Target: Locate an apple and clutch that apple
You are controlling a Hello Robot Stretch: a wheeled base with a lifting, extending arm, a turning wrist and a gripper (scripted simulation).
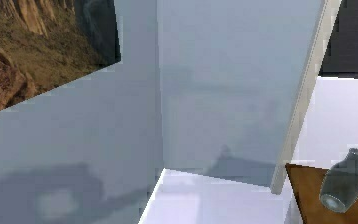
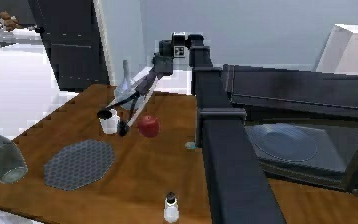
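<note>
Gripper beside a red apple on a wooden table

Arm side view: a wooden table (image 2: 177,165) spans the lower part of the scene. A small red apple (image 2: 147,125) sits on the tabletop near its middle, just left of the dark square arm (image 2: 227,150) that rises from the bottom edge. A little white cup (image 2: 109,123) stands just left of the apple. The gripper (image 2: 120,102) slants down and to the left from the arm's far end, and its thin fingers (image 2: 137,85) end just above the cup and the apple. Because those things stand on the table right at the fingers' ends, it cannot be told whether the claw is grasping anything, or whether it touches the apple.

A dark round mat (image 2: 79,163) lies nearer the front of the table. A clear glass bottle (image 2: 2,155) stands at the left edge. A small white shaker (image 2: 171,207) stands near the bottom edge. Right of the arm lies a dark tray (image 2: 317,165) with a grey disc inside it. A tall dark cabinet (image 2: 77,40) stands behind the table, at the upper left.

Forward view: pale blue-grey walls (image 1: 217,90) meet in a corner over a white floor (image 1: 217,200). A painting (image 1: 37,45) of brown rocky land hangs at the upper left. At the lower right, a corner of the wooden table shows, bearing a glass bottle (image 1: 342,180).
</note>
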